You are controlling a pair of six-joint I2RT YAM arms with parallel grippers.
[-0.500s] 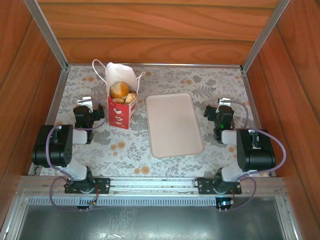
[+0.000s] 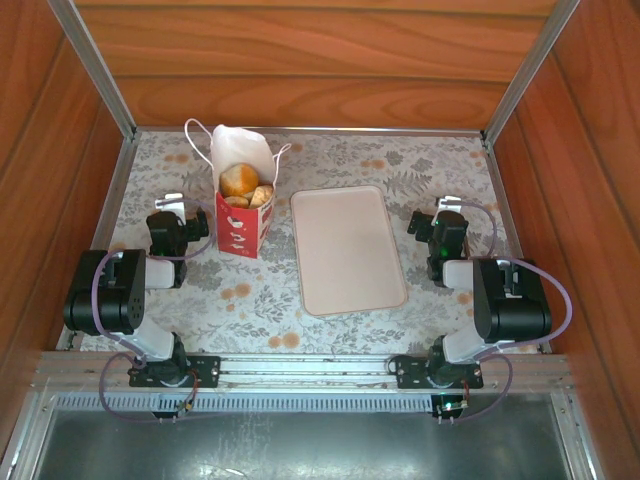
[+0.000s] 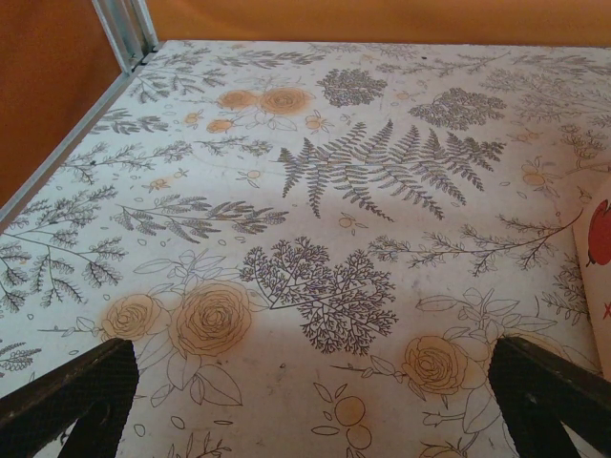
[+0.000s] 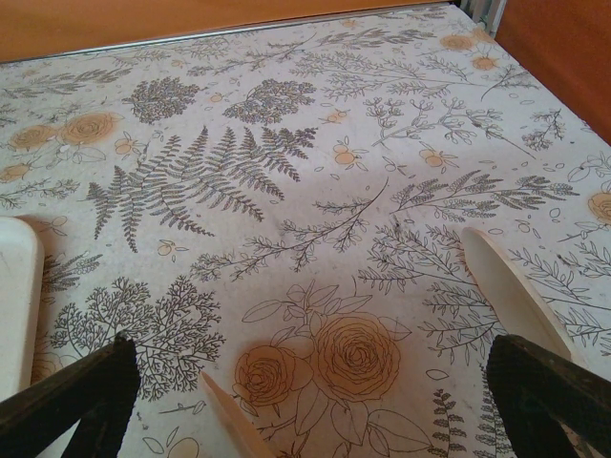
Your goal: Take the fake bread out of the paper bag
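Robot test booth, wood-panel walls [image 2: 300, 60], aluminium frame posts [image 2: 96, 70], floral tablecloth [image 2: 450, 170]

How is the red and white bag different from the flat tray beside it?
The paper bag stands upright; the tray lies flat. The paper bag is white above and red below; the tray is plain pale beige. The paper bag has fake bread inside; the tray has nothing on it. Both sit on the flowery table.

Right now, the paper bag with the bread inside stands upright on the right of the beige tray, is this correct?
Not quite: in the top external view the paper bag, upright with the bread inside, stands left of the beige tray.
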